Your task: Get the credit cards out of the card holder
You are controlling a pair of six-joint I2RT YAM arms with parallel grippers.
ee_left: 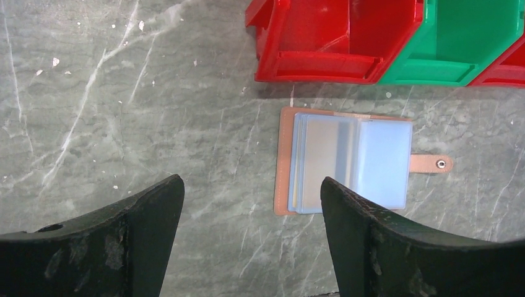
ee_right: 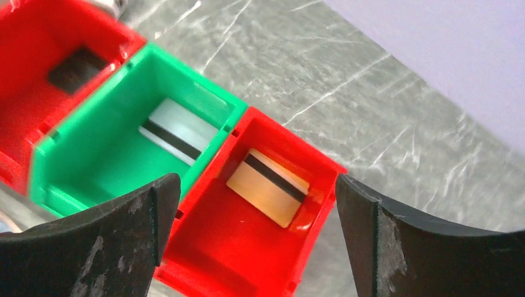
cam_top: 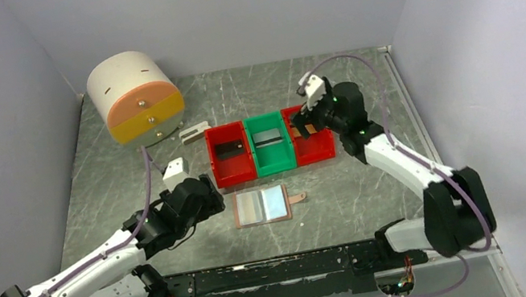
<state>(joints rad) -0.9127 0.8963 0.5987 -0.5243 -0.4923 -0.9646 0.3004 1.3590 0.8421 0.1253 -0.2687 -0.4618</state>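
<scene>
The tan-brown card holder (cam_top: 262, 206) lies open on the table in front of the bins, pale blue pockets up and strap tab (cam_top: 299, 198) to the right. In the left wrist view the holder (ee_left: 347, 162) lies just beyond my open, empty left gripper (ee_left: 252, 185), towards its right finger. A black card (cam_top: 230, 149) lies in the left red bin (cam_top: 236, 176). A grey-white card (ee_right: 176, 130) lies in the green bin (ee_right: 124, 154). A gold-brown card (ee_right: 267, 185) lies in the right red bin (ee_right: 235, 247). My right gripper (ee_right: 257, 192) hangs open and empty above that bin.
A white and orange cylinder (cam_top: 134, 93) stands at the back left. A small grey-white piece (cam_top: 194, 132) lies left of the bins. A black rail (cam_top: 281, 268) runs along the near edge. Grey walls close in three sides.
</scene>
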